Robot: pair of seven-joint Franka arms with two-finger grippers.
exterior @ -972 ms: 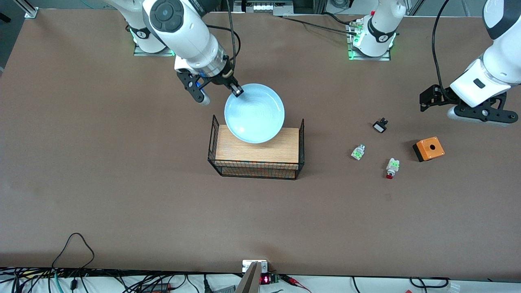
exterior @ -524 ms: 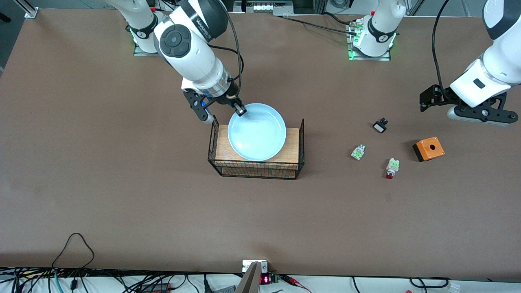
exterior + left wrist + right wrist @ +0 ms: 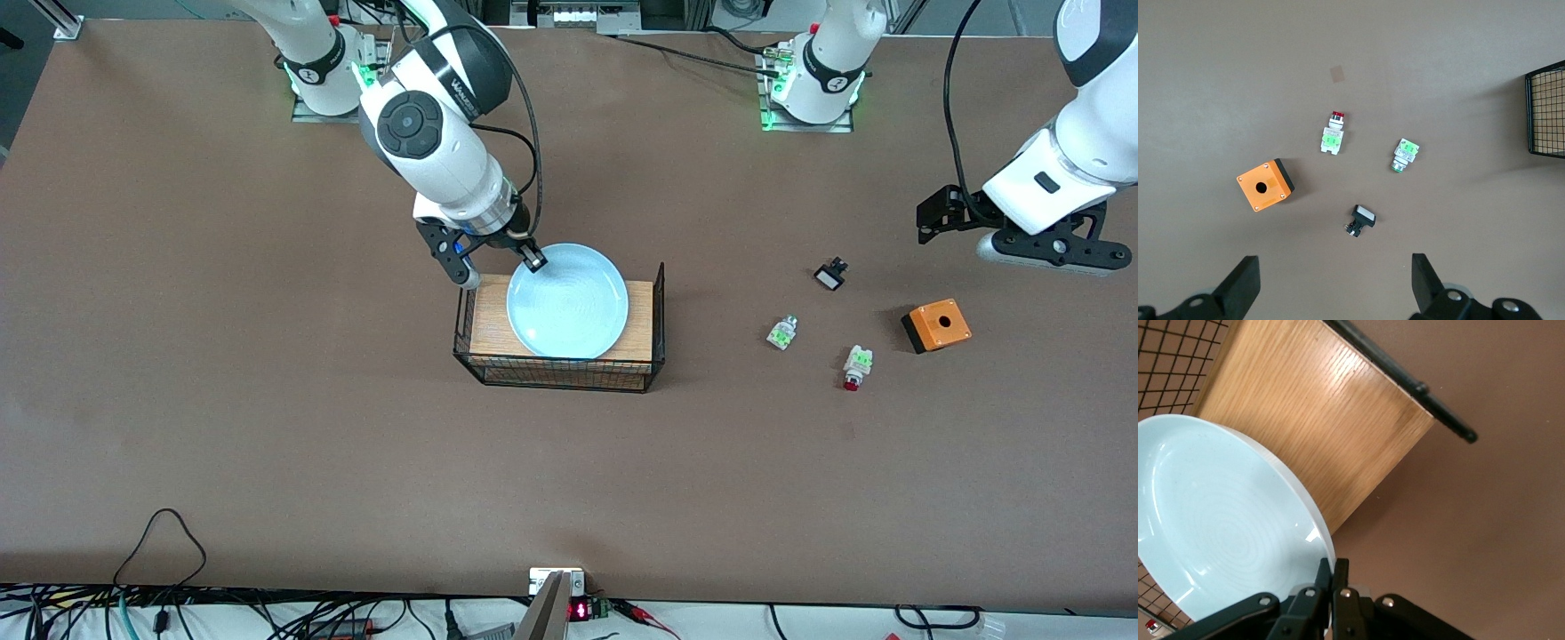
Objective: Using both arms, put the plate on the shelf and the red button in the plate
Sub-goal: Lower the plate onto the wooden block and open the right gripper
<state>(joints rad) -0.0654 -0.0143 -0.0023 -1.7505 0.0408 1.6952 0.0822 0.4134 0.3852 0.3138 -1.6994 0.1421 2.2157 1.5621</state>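
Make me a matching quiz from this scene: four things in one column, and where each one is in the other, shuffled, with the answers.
Things:
1. plate
2. red button
3. orange box
4. left claw

Places:
A. on the table, beside the orange box, nearer the front camera
B. up over the small parts, open and empty
C. over the wooden rack top, rim gripped by the right claw
D. on the table, toward the left arm's end

Pairs: 1-C, 2-A, 3-D, 4-B

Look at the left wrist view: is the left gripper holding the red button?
No: the red button lies on the table, clear of the open left gripper.
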